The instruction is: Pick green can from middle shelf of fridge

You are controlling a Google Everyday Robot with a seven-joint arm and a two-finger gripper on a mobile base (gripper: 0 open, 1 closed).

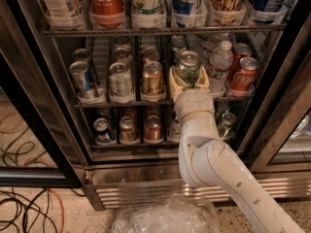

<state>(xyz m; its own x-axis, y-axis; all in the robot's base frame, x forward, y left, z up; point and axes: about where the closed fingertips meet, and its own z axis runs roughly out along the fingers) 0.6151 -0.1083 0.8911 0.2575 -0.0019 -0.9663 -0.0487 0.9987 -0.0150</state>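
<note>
Gripper (188, 83) at middle shelf (121, 103) in fridge (29, 106), jaws flanking green can (188, 63) low on body, seemingly clamped. Judge can rigid, slick, dentable, moderately heavy; hold mid-wall.

A single camera looks from above and behind my arm (218, 174), facing forward and tilted down into the fridge (272, 106). Range is close. Coverage runs from the bottle rack (160, 31) down to the slotted base (136, 191) and the floor (29, 217). My gripper (188, 79) sits centre-frame at the middle shelf (121, 103).
</note>
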